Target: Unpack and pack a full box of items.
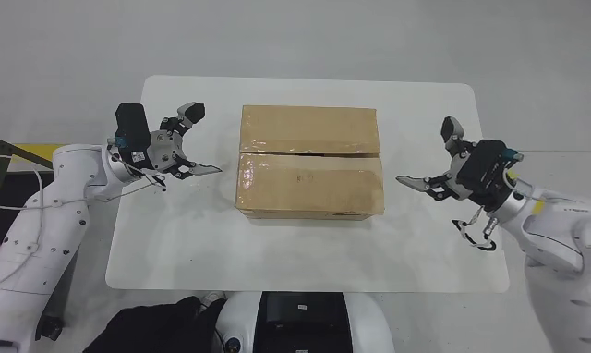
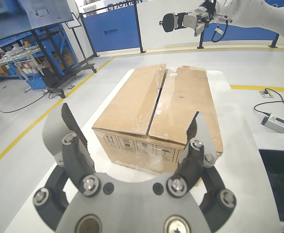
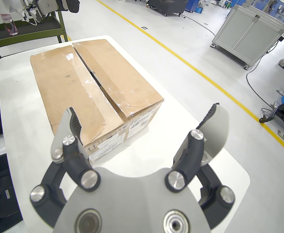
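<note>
Flanking closed box [image 1: 309,164], left gripper [image 1: 205,139] and right gripper [image 1: 427,154] spread wide, empty; best pry centre seam [image 1: 309,152] from both ends together, gently.

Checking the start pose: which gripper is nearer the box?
Right, narrowly. Right gripper: open beside one box end, a fingertip nearly reaching it. Left gripper: open beside the opposite end, slightly farther.

Cardboard box [image 2: 173,103]: flaps closed, clear tape along the seam, nearer the far long edge of the white table [image 2: 231,127].
Left gripper [image 2: 131,109]: fingers spread wide, near the box end, not touching.
</note>
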`<state>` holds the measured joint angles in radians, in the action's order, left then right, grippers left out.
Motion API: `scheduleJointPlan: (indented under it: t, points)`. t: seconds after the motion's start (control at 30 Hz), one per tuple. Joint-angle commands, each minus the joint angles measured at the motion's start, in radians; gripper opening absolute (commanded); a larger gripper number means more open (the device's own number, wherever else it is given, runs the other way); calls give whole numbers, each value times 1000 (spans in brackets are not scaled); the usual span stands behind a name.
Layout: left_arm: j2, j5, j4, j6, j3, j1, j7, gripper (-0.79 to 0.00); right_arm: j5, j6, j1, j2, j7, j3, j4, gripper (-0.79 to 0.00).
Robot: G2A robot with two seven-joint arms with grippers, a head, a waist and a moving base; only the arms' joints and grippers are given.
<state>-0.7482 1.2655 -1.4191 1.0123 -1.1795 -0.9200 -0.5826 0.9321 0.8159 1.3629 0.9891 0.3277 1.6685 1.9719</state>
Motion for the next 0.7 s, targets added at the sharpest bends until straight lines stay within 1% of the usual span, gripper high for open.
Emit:
scheduleJointPlan:
  t: [0.0,0.13,0.27,0.4,0.57,0.67]
  points:
    - [0,0,0,0,0,0,0,0,-93,34,-12,-4,46,-21,-21,0]
    - [0,0,0,0,0,0,0,0,-224,19,-39,-12,152,-39,-24,0]
    - [0,0,0,0,0,0,0,0,-415,-23,-46,-23,301,-64,-23,0]
    - [0,0,0,0,0,0,0,0,-642,-127,-80,-38,516,-98,-35,0]
    - [0,0,0,0,0,0,0,0,-940,-276,-135,-50,687,-115,-109,0]
    - [0,0,0,0,0,0,0,0,-1057,-340,-163,-56,775,-119,-149,0]
